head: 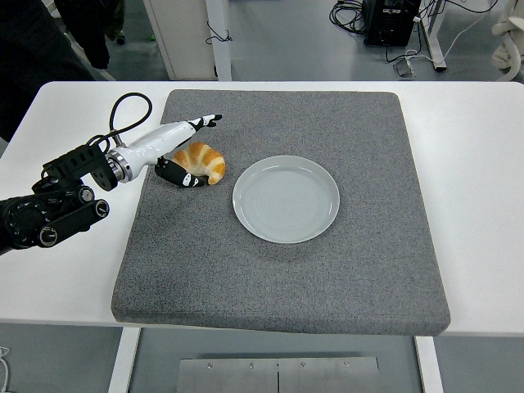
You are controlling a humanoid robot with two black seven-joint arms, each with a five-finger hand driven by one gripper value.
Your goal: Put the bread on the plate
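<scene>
Left robot hand (182,152) is spreading around the bread (201,161), one finger above, thumb below, not yet gripping. The bread is lying on the grey mat (278,270) at the plate's (286,199) ten o'clock.

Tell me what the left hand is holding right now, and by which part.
Nothing is firmly held yet. The left hand brackets the croissant at its left end, fingers extended above it and others curled beneath; it lies on the mat.

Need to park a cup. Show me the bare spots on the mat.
Free: the grey mat right of and in front of the plate. Crowded: the mat's far-left corner, where the left hand flanks the bread.
</scene>
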